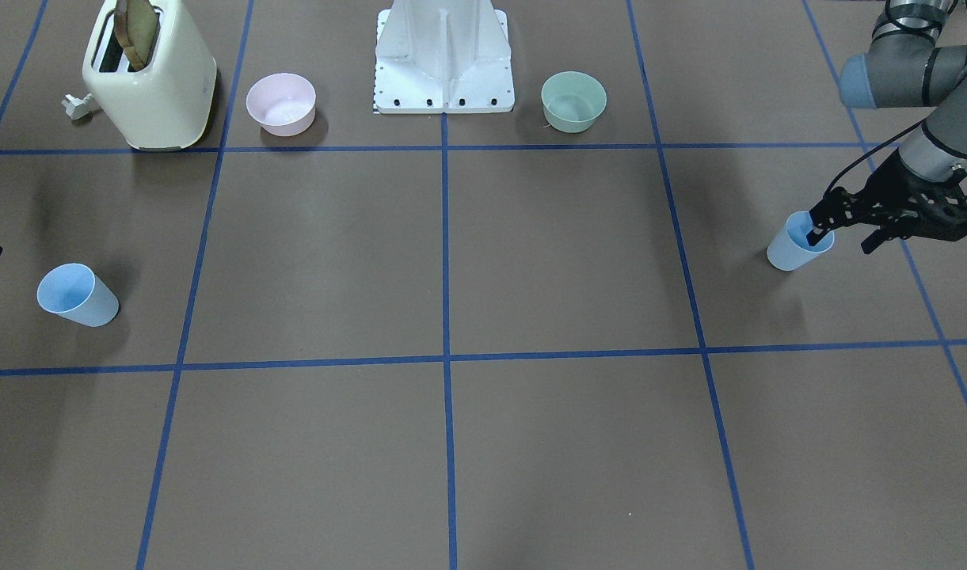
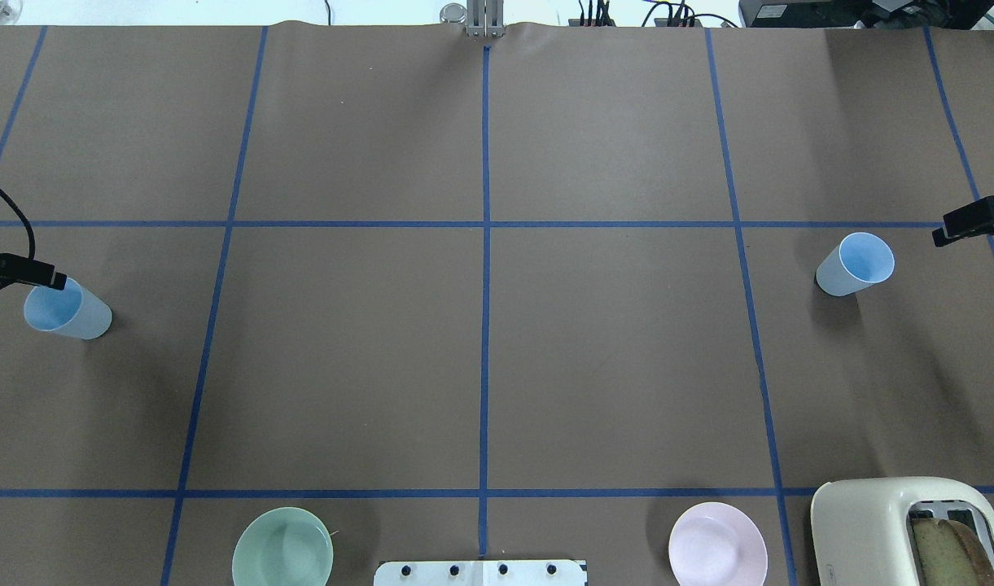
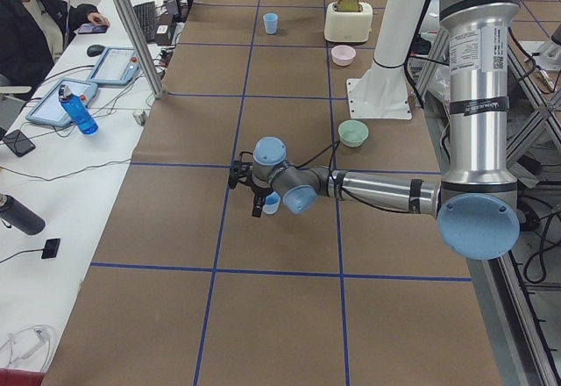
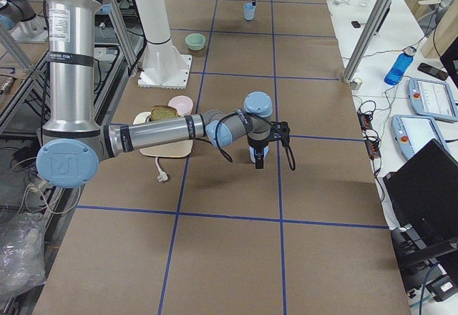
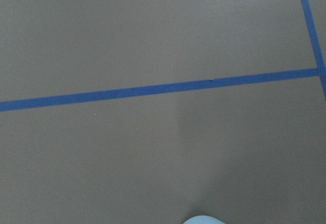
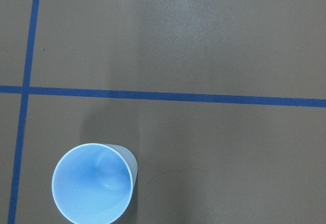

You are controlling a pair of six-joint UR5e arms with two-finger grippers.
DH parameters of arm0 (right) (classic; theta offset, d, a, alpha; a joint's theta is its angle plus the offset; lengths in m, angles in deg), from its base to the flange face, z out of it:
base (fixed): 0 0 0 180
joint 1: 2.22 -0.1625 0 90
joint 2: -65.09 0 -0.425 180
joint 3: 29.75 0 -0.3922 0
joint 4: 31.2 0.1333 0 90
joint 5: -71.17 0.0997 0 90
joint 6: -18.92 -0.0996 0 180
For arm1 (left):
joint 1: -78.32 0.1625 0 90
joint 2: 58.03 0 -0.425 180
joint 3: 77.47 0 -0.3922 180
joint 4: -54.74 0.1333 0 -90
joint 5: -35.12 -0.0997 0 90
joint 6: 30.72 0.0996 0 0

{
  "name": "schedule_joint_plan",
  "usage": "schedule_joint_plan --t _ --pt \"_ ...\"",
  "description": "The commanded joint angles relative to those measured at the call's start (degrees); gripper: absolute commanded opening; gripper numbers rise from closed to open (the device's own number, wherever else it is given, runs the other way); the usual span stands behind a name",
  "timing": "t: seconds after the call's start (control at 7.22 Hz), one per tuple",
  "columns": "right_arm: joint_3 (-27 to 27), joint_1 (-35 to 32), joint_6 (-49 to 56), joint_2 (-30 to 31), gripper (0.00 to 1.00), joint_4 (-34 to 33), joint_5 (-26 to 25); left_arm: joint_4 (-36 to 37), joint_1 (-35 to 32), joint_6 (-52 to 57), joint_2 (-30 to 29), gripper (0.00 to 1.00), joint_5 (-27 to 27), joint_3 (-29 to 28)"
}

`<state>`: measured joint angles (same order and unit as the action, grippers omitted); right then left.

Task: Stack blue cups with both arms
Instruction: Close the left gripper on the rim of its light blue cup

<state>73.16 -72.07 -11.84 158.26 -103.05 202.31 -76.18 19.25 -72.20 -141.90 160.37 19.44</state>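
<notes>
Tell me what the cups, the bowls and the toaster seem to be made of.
Blue cups: likely thin plastic, smooth, matte outside; a small glint shows inside one.
Pink bowl and green bowl: probably plastic too, with even pastel colour and a soft sheen.
Toaster: cream shell, glossy, with soft highlights; plastic or painted metal, cannot tell.

- Left arm [image 1: 895, 79] extends level over the table, wrist turned down; its gripper [image 1: 841, 237] sits low, fingers spread apart.
- Right arm [image 4: 157, 134] stretches out level; its gripper [image 4: 258, 159] points straight down, fingers spread apart.
</notes>
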Motion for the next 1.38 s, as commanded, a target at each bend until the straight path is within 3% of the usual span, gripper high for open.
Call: schedule_joint_plan --t 0.0,0.28,0.55,0.69,0.97,1.25 --pt "0.1 0.0 0.0 -0.1 1.00 0.0 0.3 0.0 0.6 0.0 1.4 0.98 -0.2 0.6" --pt "0.0 0.0 0.0 -0.3 1.00 0.0 0.3 0.1 2.4 -0.1 1.5 0.94 -2.4 0.6" --pt "0.0 0.0 0.0 -0.3 1.00 0.0 0.3 0.1 2.7 -0.1 1.4 0.73 -2.6 0.5" --pt "-0.2 0.0 0.0 -0.4 1.00 0.0 0.2 0.2 2.8 -0.2 1.3 0.54 -2.7 0.5" --pt "-0.5 0.0 0.0 -0.4 1.00 0.0 0.2 0.5 3.2 -0.3 1.1 0.00 -2.8 0.4" --pt "-0.6 0.1 0.0 -0.5 1.00 -0.1 0.2 0.6 3.3 -0.3 0.8 0.00 -2.6 0.7"
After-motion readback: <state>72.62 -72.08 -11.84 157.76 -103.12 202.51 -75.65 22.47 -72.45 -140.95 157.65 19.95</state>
